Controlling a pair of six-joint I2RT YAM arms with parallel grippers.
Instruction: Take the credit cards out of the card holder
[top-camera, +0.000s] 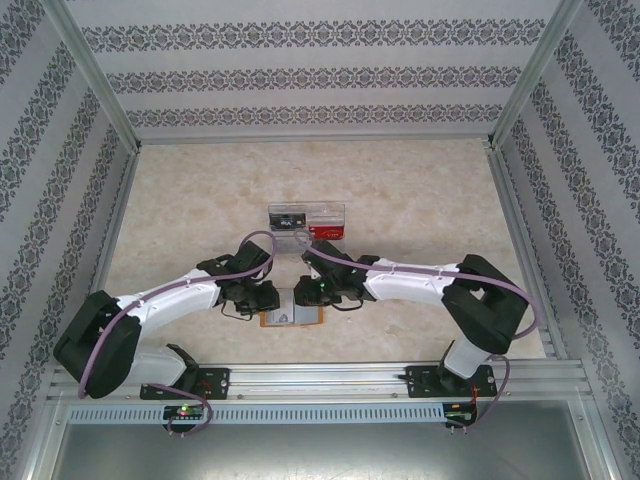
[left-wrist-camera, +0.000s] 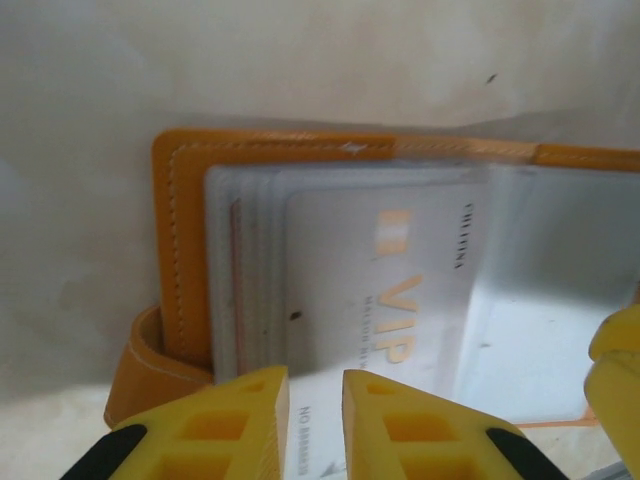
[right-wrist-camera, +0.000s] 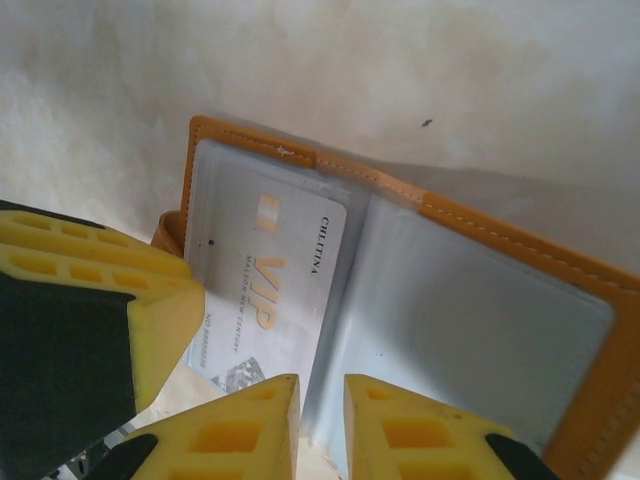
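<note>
Card holder open on table, centre, just ahead of arm bases. Left gripper at its left, right gripper at its right. Card in sleeve on left gripper's side. Tray behind holder, apart. Second card at tray's right end.

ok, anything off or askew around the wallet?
Nothing damaged or spilled. The card holder lies open; its VIP card lies within the sleeve. Small dark speck on the table, nothing more.
</note>
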